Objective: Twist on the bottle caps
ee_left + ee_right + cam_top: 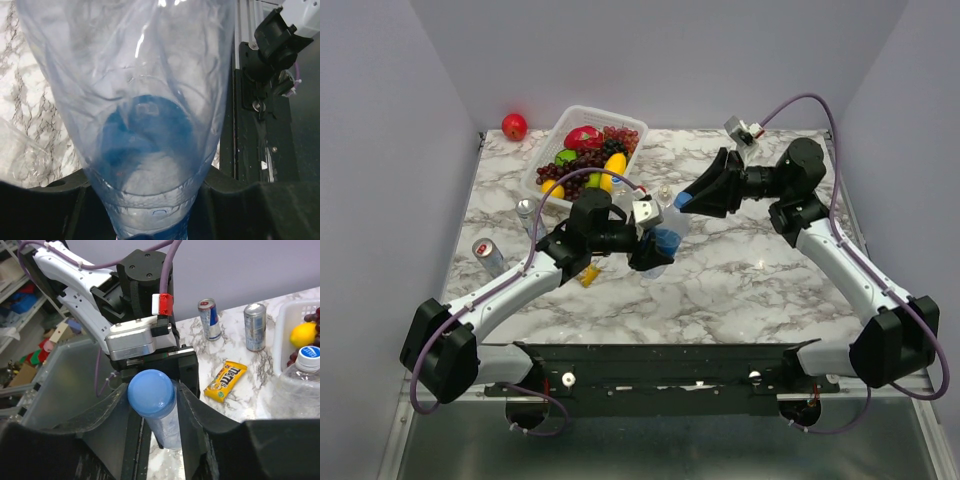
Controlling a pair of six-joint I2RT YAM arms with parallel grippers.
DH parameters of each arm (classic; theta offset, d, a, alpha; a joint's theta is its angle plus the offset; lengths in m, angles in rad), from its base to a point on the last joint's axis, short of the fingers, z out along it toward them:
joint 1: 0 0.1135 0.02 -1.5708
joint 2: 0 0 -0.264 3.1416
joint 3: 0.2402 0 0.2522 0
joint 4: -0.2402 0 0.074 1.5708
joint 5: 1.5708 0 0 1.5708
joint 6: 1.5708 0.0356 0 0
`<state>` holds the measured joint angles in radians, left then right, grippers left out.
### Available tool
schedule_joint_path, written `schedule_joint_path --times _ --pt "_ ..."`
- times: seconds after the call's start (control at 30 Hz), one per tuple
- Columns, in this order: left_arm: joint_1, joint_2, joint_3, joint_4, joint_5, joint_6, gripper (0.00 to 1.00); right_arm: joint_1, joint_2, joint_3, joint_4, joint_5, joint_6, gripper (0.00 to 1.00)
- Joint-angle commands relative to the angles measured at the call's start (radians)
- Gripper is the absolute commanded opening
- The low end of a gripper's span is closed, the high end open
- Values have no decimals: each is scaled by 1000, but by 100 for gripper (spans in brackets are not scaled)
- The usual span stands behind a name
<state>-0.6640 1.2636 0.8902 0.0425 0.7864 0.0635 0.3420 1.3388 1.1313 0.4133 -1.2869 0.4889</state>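
My left gripper (pixel 645 243) is shut on the blue-tinted bottle (pixel 665 240) and holds it tilted above the table, neck toward the right arm. In the left wrist view the bottle (pixel 145 100) fills the frame, with the left gripper (pixel 150 220) clamped on its lower end. My right gripper (pixel 688 200) is shut on the plain blue cap (pixel 151 392), which sits on that bottle's neck between the right gripper's (pixel 152 397) fingers. A colourless bottle (pixel 300 385) with a blue-and-white cap (pixel 308 353) stands at the right of the right wrist view. The pale cap is on a bottle standing just behind the held one.
A white basket (pixel 552 145) of fruit stands at the back left, with a red apple (pixel 514 126) beside it. Two silver cans (pixel 527 212) (pixel 488 256) stand at the left. A yellow candy packet (pixel 588 277) lies under the left arm.
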Motion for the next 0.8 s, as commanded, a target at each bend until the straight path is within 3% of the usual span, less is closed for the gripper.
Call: schedule_joint_path --times 0.0,0.2,0.33,0.4,0.43,0.47,0.5,0.57,0.77 --pt "-29 0 10 63 -146 -22 0 21 -42 -21 -46 207 -28 36" --pt "-141 8 15 109 -681 -114 0 69 -135 15 -252 544 -180 26" --pt "-163 33 29 86 -848 -194 0 81 -139 54 -376 687 -158 23" --pt "-155 31 15 86 -811 -188 0 81 -142 51 -369 640 -173 33" --pt "-149 17 6 100 -718 -182 0 81 -147 45 -358 617 -183 40" --pt "-140 10 -5 105 -663 -179 0 80 -150 39 -346 556 -200 54" --pt "-109 0 -28 111 -600 -180 0 77 -155 39 -338 532 -238 59" --pt "-79 -23 -52 140 -410 -173 0 75 -159 39 -332 480 -246 64" --pt "-55 -27 -66 163 -248 -162 0 74 -122 -10 -150 367 -96 68"
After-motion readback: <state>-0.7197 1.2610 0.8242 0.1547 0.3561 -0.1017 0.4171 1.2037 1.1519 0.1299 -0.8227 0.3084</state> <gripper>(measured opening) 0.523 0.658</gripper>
